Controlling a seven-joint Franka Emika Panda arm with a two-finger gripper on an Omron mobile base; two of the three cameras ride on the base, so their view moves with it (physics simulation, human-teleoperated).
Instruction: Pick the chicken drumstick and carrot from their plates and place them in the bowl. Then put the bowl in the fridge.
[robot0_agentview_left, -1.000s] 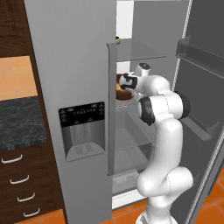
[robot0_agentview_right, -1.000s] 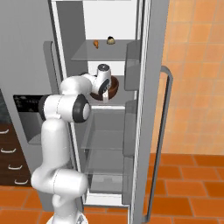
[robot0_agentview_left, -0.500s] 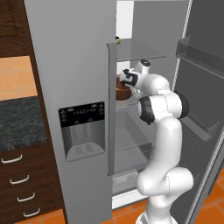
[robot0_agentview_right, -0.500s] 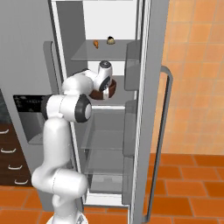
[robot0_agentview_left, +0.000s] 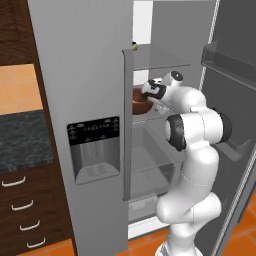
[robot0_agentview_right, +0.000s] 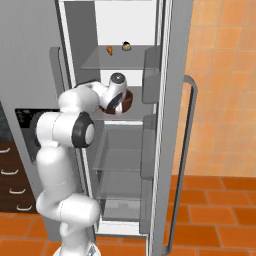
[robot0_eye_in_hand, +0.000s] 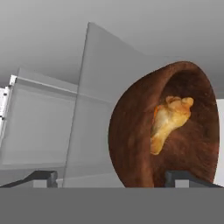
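Observation:
The fridge (robot0_agentview_left: 75, 70) stands open, and the dark brown bowl (robot0_agentview_left: 140, 101) rests on its middle glass shelf (robot0_agentview_right: 112, 116). In the hand view the bowl (robot0_eye_in_hand: 131, 144) appears tipped on its side with the golden chicken drumstick (robot0_eye_in_hand: 168, 120) lying inside. The drumstick's upper end looks orange, and I cannot tell whether that is the carrot. My gripper (robot0_eye_in_hand: 113, 178) is open at the bowl's near rim, one dark fingertip (robot0_eye_in_hand: 41, 176) far to each side. From the base views the gripper (robot0_agentview_left: 150, 95) hovers just above the bowl (robot0_agentview_right: 126, 99). The plates are out of view.
The fridge's right door (robot0_agentview_left: 235, 100) hangs open beside the arm, its bins facing in. On the top shelf sit a small orange item (robot0_agentview_right: 109, 49) and a brown item (robot0_agentview_right: 127, 46). A dark counter (robot0_agentview_left: 22, 140) over drawers lies to the left.
The gripper has gone from shut on the bowl's rim to open, letting the bowl go on the shelf. The hand has lifted slightly.

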